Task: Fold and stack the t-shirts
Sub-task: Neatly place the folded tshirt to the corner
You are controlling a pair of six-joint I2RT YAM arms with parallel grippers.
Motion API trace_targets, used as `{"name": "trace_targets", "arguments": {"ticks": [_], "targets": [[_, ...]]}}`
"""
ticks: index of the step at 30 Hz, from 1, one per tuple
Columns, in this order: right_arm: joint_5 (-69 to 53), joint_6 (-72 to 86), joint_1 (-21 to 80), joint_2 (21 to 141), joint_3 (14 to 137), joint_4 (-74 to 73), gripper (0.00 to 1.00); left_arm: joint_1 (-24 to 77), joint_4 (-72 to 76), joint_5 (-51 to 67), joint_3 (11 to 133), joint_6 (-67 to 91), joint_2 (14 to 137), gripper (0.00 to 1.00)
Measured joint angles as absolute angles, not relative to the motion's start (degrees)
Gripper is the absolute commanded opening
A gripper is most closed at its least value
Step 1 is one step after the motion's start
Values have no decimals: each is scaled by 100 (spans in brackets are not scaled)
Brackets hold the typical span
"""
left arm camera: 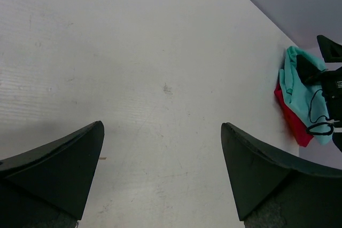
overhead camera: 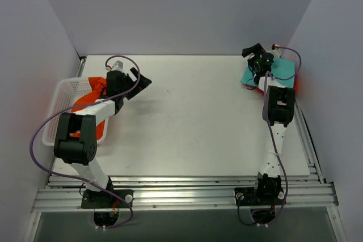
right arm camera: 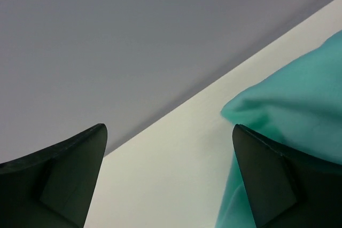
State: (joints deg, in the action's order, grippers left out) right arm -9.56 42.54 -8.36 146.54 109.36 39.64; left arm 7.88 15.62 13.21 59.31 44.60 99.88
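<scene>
A teal t-shirt (overhead camera: 282, 71) lies folded at the far right of the table on top of a magenta-pink t-shirt (overhead camera: 296, 86). Both also show in the left wrist view, teal (left arm camera: 299, 89) over pink (left arm camera: 293, 120). My right gripper (overhead camera: 253, 55) is open and empty at the teal shirt's left edge; in its wrist view (right arm camera: 169, 127) the teal cloth (right arm camera: 299, 100) lies beside its right finger. An orange t-shirt (overhead camera: 89, 103) is bunched in the white mesh basket (overhead camera: 59, 101). My left gripper (overhead camera: 140, 77) is open and empty just right of the basket, over bare table (left arm camera: 161, 125).
Grey walls close in the table on the left, back and right. The right arm (left arm camera: 326, 86) with its cable shows over the stacked shirts in the left wrist view. A metal rail (overhead camera: 181, 188) runs along the near edge.
</scene>
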Motion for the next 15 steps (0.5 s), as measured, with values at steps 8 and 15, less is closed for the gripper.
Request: {"name": "trace_targets", "arguments": {"ticks": [8,15], "targets": [[-1011,3800,108,12606,8493,5092,100,1068,1339,891,5894,3942,9284,100],[-742,3131,1264,10036,7059,5328,100,1129,1271,386,5826,3754,8136,100]]}}
